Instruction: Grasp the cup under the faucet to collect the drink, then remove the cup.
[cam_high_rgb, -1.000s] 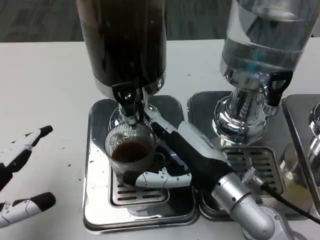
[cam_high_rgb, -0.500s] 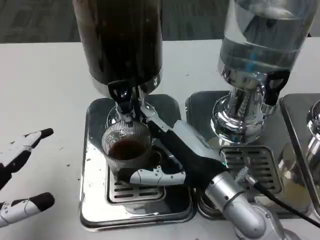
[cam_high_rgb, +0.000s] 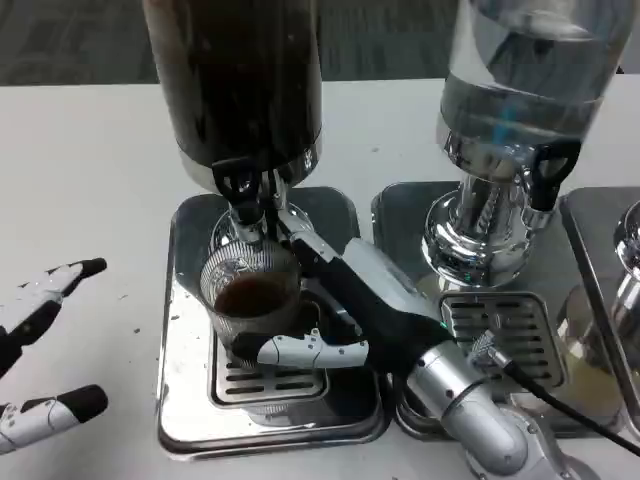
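Observation:
A clear ribbed cup (cam_high_rgb: 250, 290) with dark drink in it is held above the drip grate under the black faucet (cam_high_rgb: 244, 196) of the dark drink dispenser (cam_high_rgb: 236, 80). My right hand (cam_high_rgb: 350, 305) wraps around the cup from the right, one finger curling along its front and another behind it. My left hand (cam_high_rgb: 40, 355) hovers over the white table at the far left, fingers spread and empty.
The dispenser's steel tray (cam_high_rgb: 185, 400) holds the grate. A second dispenser with clear liquid (cam_high_rgb: 520, 90) stands to the right on its own tray (cam_high_rgb: 500, 320), with a black tap (cam_high_rgb: 545, 170). Another steel base (cam_high_rgb: 625, 290) sits at the right edge.
The whole picture is nearly the same as before. My right hand stays closed around the cup under the faucet. The left hand holds its place.

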